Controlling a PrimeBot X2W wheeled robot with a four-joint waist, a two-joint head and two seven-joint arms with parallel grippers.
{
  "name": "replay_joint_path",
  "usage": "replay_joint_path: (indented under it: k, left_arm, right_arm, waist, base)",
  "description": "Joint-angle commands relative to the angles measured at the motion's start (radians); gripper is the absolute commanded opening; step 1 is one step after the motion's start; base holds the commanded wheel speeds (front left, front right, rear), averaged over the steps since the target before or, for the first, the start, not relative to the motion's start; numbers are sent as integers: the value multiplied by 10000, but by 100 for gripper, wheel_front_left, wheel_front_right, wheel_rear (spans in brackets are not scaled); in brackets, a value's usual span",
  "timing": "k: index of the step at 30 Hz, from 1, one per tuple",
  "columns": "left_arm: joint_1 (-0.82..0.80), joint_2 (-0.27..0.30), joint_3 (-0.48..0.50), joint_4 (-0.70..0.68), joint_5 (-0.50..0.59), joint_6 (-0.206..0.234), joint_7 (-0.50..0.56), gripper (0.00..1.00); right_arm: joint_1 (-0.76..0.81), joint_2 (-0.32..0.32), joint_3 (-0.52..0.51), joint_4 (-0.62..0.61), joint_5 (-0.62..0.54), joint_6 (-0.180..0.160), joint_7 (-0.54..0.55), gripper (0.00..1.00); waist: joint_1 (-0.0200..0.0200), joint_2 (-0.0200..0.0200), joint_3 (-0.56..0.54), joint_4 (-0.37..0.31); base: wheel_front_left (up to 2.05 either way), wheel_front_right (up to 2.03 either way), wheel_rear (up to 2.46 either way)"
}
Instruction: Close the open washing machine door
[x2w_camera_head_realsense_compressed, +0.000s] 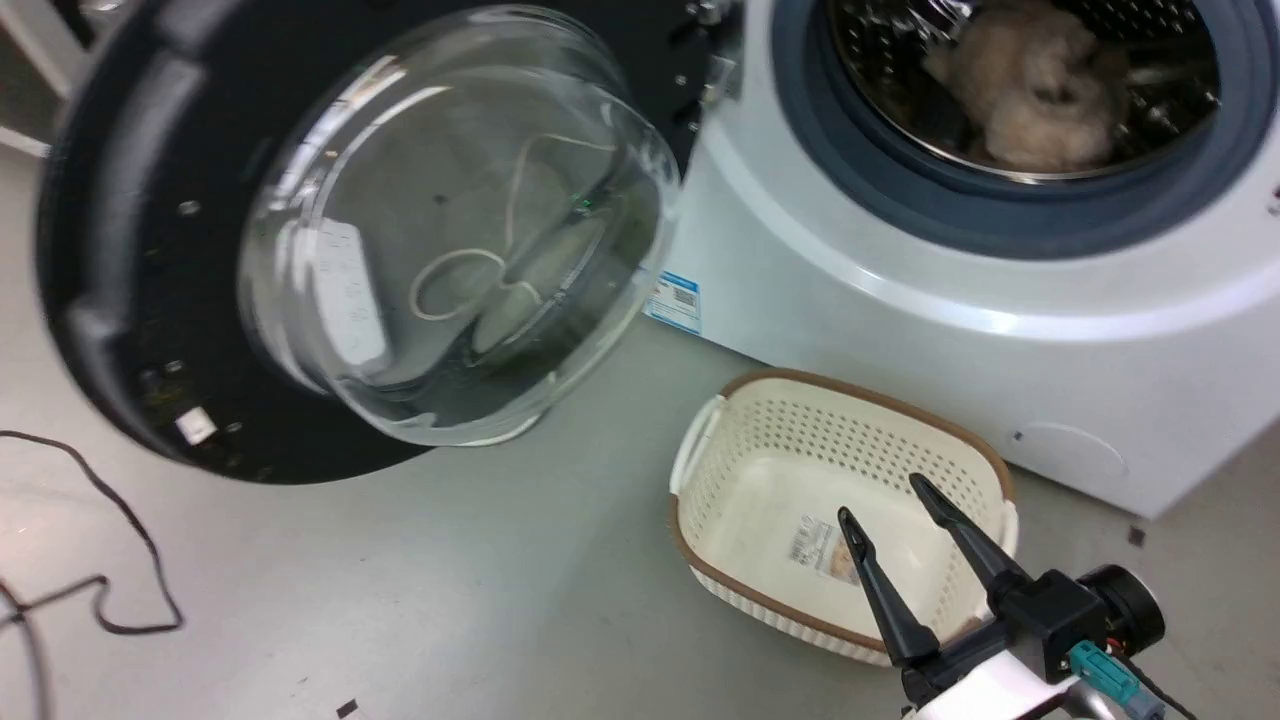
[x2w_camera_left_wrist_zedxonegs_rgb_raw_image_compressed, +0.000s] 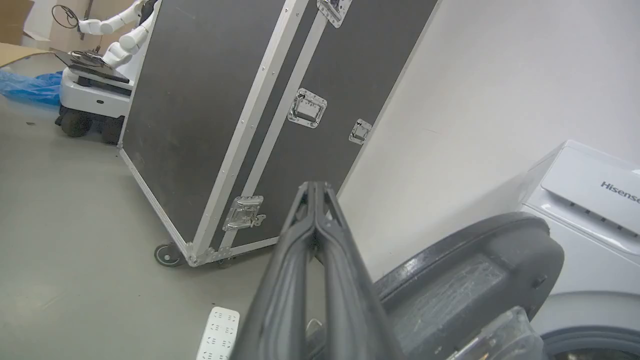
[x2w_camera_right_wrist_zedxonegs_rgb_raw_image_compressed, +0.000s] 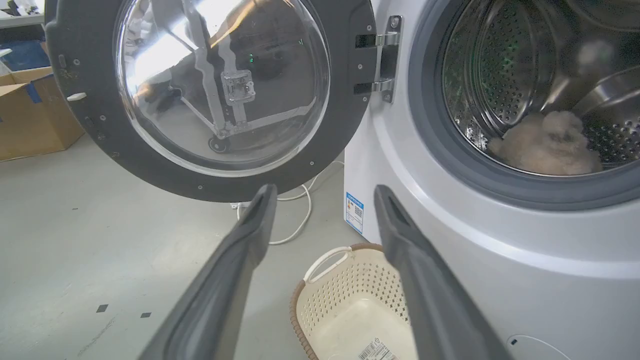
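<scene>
The right gripper (x2w_camera_head_realsense_compressed: 880, 498) is sitting at the lower right of the head view, its two long dark fingers spreading apart and pointing up-left. The left gripper (x2w_camera_left_wrist_zedxonegs_rgb_raw_image_compressed: 315, 189) is holding its fingers pressed together, tips touching.

Setting: robotics lab or workshop space, seen from the floor.

Grounds:
- Bare grey floor (x2w_camera_left_wrist_zedxonegs_rgb_raw_image_compressed: 65, 210) with small dark tape marks (x2w_camera_right_wrist_zedxonegs_rgb_raw_image_compressed: 101, 308), and a plain white wall (x2w_camera_left_wrist_zedxonegs_rgb_raw_image_compressed: 475, 100).
- Tall black flight case (x2w_camera_left_wrist_zedxonegs_rgb_raw_image_compressed: 210, 115) with aluminium edging, steel latches (x2w_camera_left_wrist_zedxonegs_rgb_raw_image_compressed: 306, 107) and a castor (x2w_camera_left_wrist_zedxonegs_rgb_raw_image_compressed: 167, 255).
- A second white wheeled robot (x2w_camera_left_wrist_zedxonegs_rgb_raw_image_compressed: 92, 97) standing beyond the case.
- Cardboard box (x2w_camera_right_wrist_zedxonegs_rgb_raw_image_compressed: 30, 120) and crumpled blue plastic sheet (x2w_camera_left_wrist_zedxonegs_rgb_raw_image_compressed: 27, 87) at the edges.
- White power strip (x2w_camera_left_wrist_zedxonegs_rgb_raw_image_compressed: 218, 334) and loose black cable (x2w_camera_head_realsense_compressed: 110, 540) lying on the floor.
- Washing machine (x2w_camera_head_realsense_compressed: 850, 290) standing on this same floor, with a cream laundry basket (x2w_camera_head_realsense_compressed: 760, 420) just before it.
</scene>
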Motion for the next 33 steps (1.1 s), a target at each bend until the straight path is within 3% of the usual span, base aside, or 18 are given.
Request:
replay_joint_path:
  k: [1,4,5,6,8,15,25,33]
  left_arm:
    - [-385,119,160,574,-579,37,613,0]
    - [-835,291,511,1475,-1464,240,1544,0]
    - [-1184,431,864,2291,-2311,513,2505,0]
    - [-1184,431,864,2291,-2311,513,2505,0]
    - [-1531,592,1309,3118,-3445,854,3877,0]
    - [-1442,680,1453,3417,-4514,820,5607,0]
    - [-48,-56,1177,2402,-5859,510,8193,0]
    - [1634,-1414,878,129,-7068,689,9936,0]
  right_arm:
    - [-145,-92,31,-15,24,6,-74,100]
    - [-206,-144,63,-1,50,6,-74,100]
    - [-269,-185,105,14,78,6,-74,100]
    - [-269,-185,105,14,78,6,-74,100]
    - [-353,-225,130,20,112,6,-74,100]
    - [-334,-251,121,34,147,6,-74,100]
    - [-182,-58,141,200,185,6,-74,100]
    - [-55,150,24,268,186,6,-74,100]
  waist:
    - [-2,0,267,-314]
    - [-2,0,344,-479]
    - [-2,0,396,-643]
    - [-2,0,396,-643]
    - [-2,0,450,-835]
    - [-2,0,415,-988]
    - [-2,0,-230,-1013]
    - [-2,0,-837,-1331]
  base:
    - [0,0,0]
    - [0,0,0]
    - [0,0,0]
    - [0,0,0]
    - [0,0,0]
    - [0,0,0]
    - [0,0,0]
    - [0,0,0]
